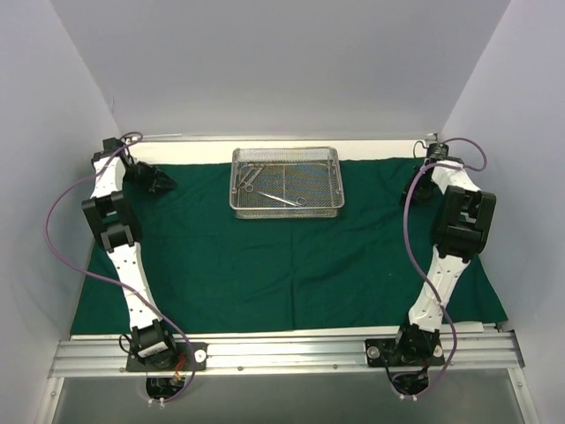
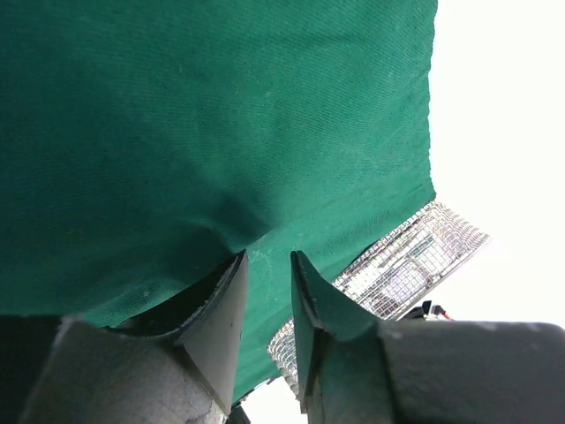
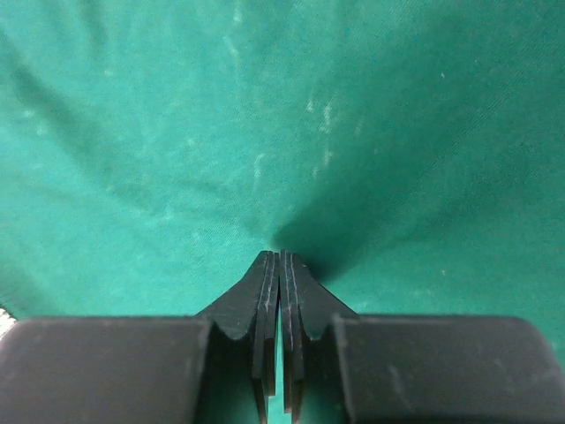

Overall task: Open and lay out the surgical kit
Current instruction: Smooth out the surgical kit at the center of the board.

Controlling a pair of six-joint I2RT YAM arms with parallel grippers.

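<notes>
Kit is unwrapped. The drape lies flat and wide over the table. The tray stands upright on it at 12 o'clock, near the far edge. The instruments lie loose inside the tray, approx. four or five, some crossing each other. None is on the cloth yet, so I judge the "open" part almost done and the "lay out" part not begun.

L gripper is at approx. 10 o'clock from the tray, on the far-left corner of the drape. Its jaws stand apart with a clear gap, tips down at the cloth. There is a small pucker beside one finger, but I see no fold held between them, so it grips nothing.

R gripper is at approx. 2 o'clock, on the far-right corner. Its jaws are pressed together and the creases of the cloth run into the tips, so it pinches a small fold of the drape.

Why so, prob.: each arm takes its own far corner, so the cloth can be pulled flat w/o disturbing the tray between them.

Next, in my opinion: let go of the cloth and go to the tray. Slim steel on wire mesh may slip or catch.
</notes>
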